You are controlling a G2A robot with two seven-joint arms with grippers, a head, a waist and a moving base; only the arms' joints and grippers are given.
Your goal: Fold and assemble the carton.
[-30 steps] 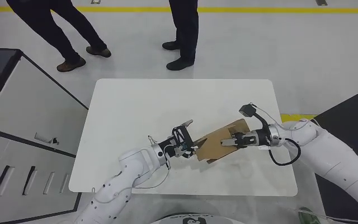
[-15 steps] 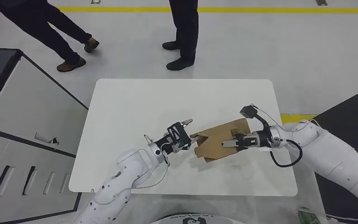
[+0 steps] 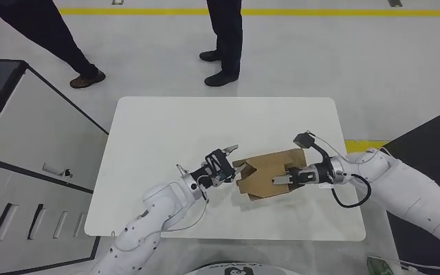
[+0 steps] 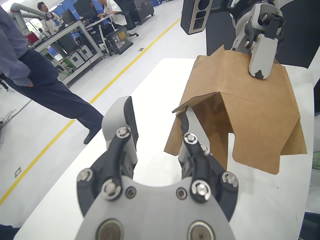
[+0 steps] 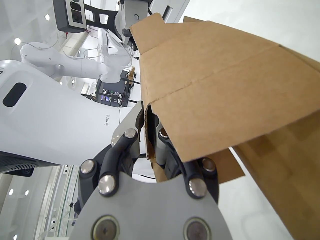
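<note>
A brown carton (image 3: 269,174), half opened into a tent shape, is held above the white table (image 3: 158,137) right of centre. My right gripper (image 3: 289,178) is shut on the carton's right end; in the right wrist view its fingers (image 5: 136,126) clamp a panel edge of the carton (image 5: 220,81). My left gripper (image 3: 225,163) stands part open just off the carton's left end. In the left wrist view the left gripper (image 4: 157,121) has one fingertip (image 4: 186,122) next to a hanging flap of the carton (image 4: 250,101). The right gripper (image 4: 260,62) grips the carton's right end.
The table's edge (image 3: 227,238) runs close in front of both arms. A grey cabinet (image 3: 41,158) stands to the left of the table. People's legs (image 3: 223,41) stand on the floor beyond the far side.
My left gripper has stayed close to the carton's left end and has partly closed. The right gripper has turned the carton slightly, and it is still tented.
</note>
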